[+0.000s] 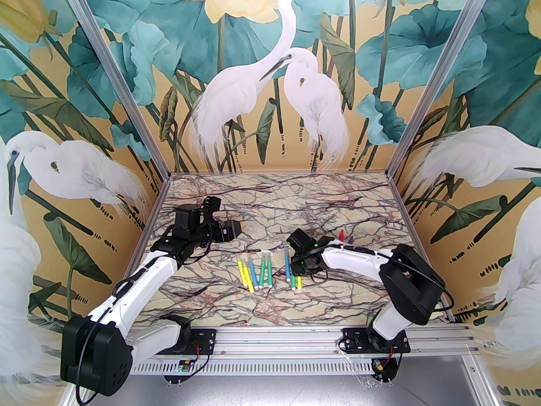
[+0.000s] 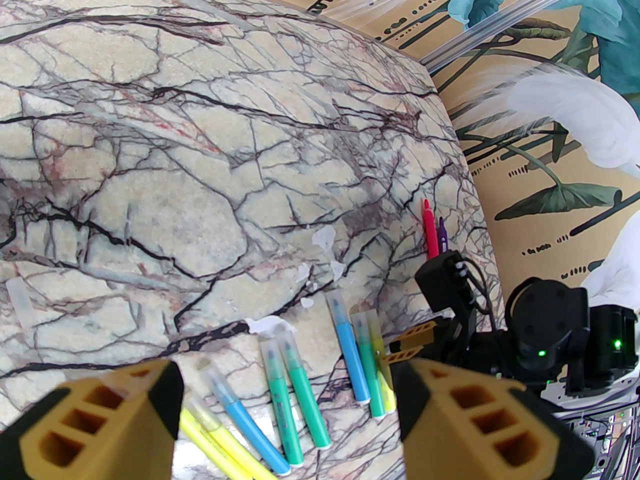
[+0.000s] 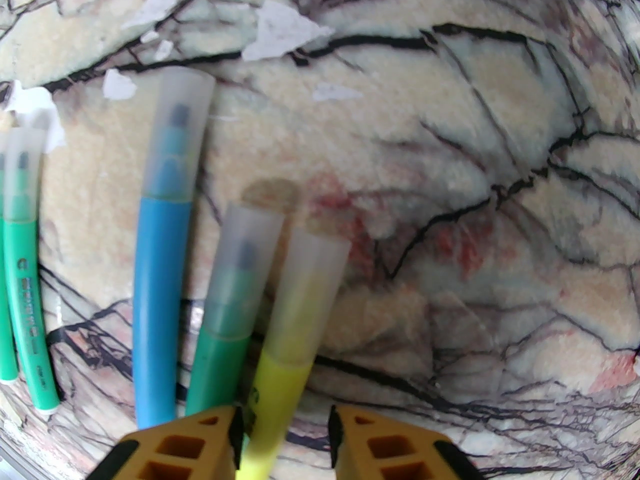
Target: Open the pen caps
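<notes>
Yellow-padded fingers spread wide, the left gripper (image 2: 285, 398) hovers above the marble table (image 2: 200, 143) holding nothing. A loose clear cap (image 2: 20, 300) lies well off to its left, and five capped pens (image 1: 255, 273) lie side by side under it. Further right, the right gripper (image 3: 283, 423) stands astride the yellow pen (image 3: 272, 393), jaws narrowly parted (a sliver of space shows on the pen's right side), so it is not clamped. That pen's see-through cap (image 3: 312, 288) points away from the fingers. A green pen (image 3: 215, 368) and a blue pen (image 3: 160, 293), both capped, lie just left of this gripper. Beyond it lie a red pen (image 1: 340, 233) and a purple pen (image 1: 351, 239), tips bare.
</notes>
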